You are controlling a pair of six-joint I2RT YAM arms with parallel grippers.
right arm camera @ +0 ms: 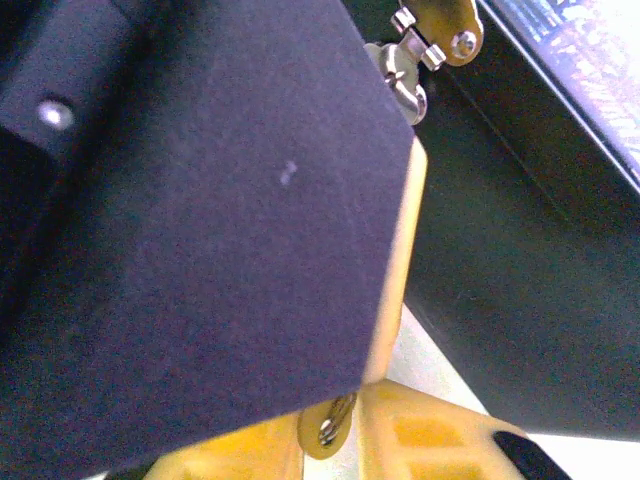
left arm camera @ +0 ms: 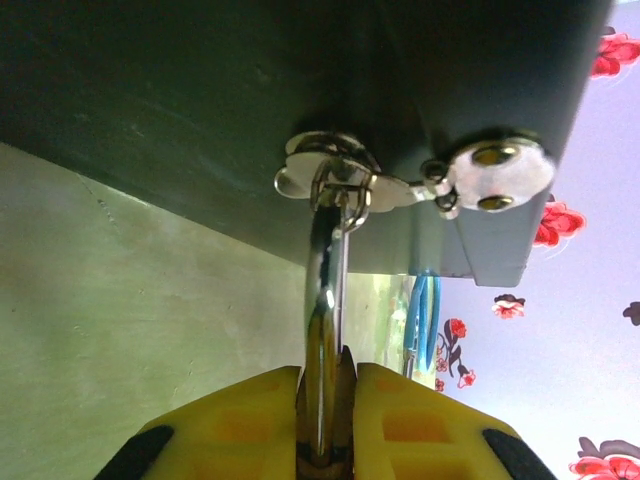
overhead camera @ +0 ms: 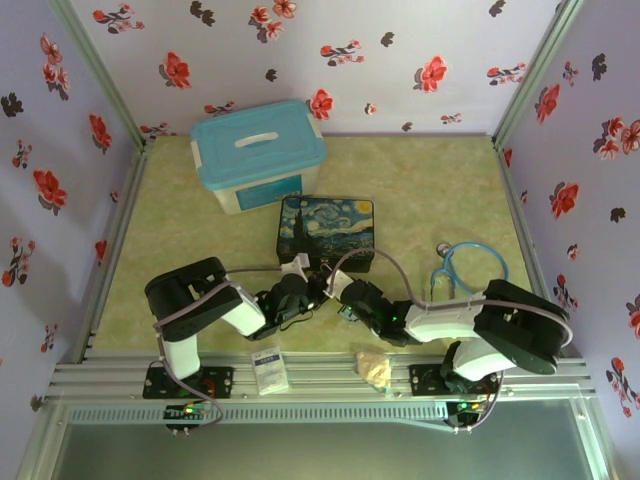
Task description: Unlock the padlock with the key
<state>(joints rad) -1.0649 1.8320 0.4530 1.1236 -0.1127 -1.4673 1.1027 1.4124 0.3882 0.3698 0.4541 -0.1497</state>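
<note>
Floral-papered booth around a pale green tabletop (overhead camera: 440, 190).
Lilac walls (overhead camera: 400, 40) with red and dark flowers stand beyond the left end effector (overhead camera: 318, 288).

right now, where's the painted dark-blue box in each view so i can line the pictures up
Top external: the painted box sits mid-table, lid up, nearer the arms than the turquoise-lidded bin.
Left wrist: its dark wall spans the upper part of the picture.
Right wrist: its dark side runs down the right, with the painted lid at the top-right corner.
Shared landmark: the metal clasp on its front, upper right in left wrist, top edge in right wrist.
</note>
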